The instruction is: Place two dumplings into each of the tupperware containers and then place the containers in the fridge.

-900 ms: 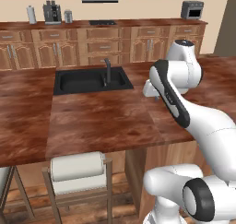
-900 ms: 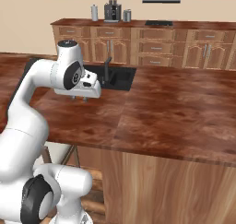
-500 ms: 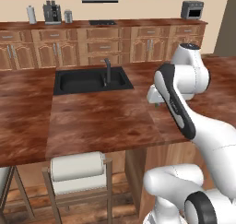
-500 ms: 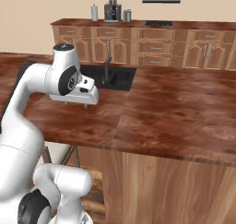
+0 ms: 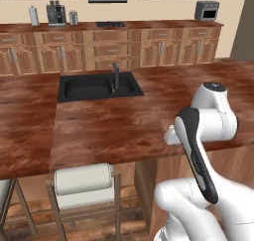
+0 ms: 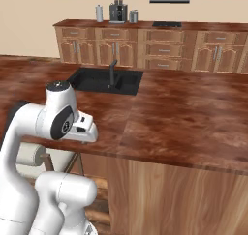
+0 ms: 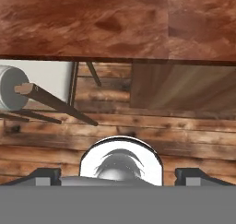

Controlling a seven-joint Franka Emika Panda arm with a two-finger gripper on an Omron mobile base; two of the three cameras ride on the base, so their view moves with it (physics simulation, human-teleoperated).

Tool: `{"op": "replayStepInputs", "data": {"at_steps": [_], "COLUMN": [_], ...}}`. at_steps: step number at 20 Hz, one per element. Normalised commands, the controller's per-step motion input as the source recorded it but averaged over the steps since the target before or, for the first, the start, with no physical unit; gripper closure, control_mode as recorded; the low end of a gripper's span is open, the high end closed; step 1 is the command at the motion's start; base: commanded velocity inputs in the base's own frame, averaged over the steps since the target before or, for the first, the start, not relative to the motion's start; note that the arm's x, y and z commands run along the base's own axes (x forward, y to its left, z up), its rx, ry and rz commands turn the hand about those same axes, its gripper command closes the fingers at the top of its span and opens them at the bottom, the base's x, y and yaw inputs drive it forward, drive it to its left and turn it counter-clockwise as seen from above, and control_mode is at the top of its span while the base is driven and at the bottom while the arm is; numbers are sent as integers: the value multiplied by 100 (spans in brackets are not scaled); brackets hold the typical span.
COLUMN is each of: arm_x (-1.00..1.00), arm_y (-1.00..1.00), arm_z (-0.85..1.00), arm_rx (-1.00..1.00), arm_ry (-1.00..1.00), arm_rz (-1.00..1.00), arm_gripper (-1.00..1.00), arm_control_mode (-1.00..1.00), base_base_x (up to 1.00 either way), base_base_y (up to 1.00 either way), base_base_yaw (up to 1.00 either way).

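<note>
My gripper [image 7: 119,176] is open: its two dark fingertips [image 7: 46,174] stand far apart with nothing between them. It points down past the island counter's front edge at the wooden floor. The white hand [image 6: 83,128] hangs folded close to the robot's body at that edge, and in the left base view the hand [image 5: 172,135] sits at the counter's near rim. The dumplings, the tupperware containers and the fridge are out of view.
The brown wood island counter [image 5: 104,126] holds a black sink [image 5: 99,86] with a dark faucet [image 5: 115,74]. A stool with a white cushion [image 5: 83,183] stands under its front edge. Wooden cabinets line the back wall, with a coffee machine [image 6: 117,11] on top.
The arm has folded back and down: the hand has left the middle of the counter and now hangs at its front edge. The sink and stool stay where they were.
</note>
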Motion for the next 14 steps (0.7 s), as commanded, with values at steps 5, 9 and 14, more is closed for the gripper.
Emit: {"op": "replayStepInputs", "data": {"at_steps": [5, 9, 14], "arm_x": [-51, -50, 0], "arm_y": [0, 0, 0], "arm_z": [-42, -9, 0], "arm_rx": [0, 0, 0], "arm_ry": [0, -5, 0], "arm_rz": [0, 0, 0], "arm_gripper": [-100, -100, -100], "arm_control_mode": [-100, 100, 100], "base_base_x": [0, -19, -69], "base_base_y": [0, 0, 18], "base_base_yaw": [0, 0, 0]}}
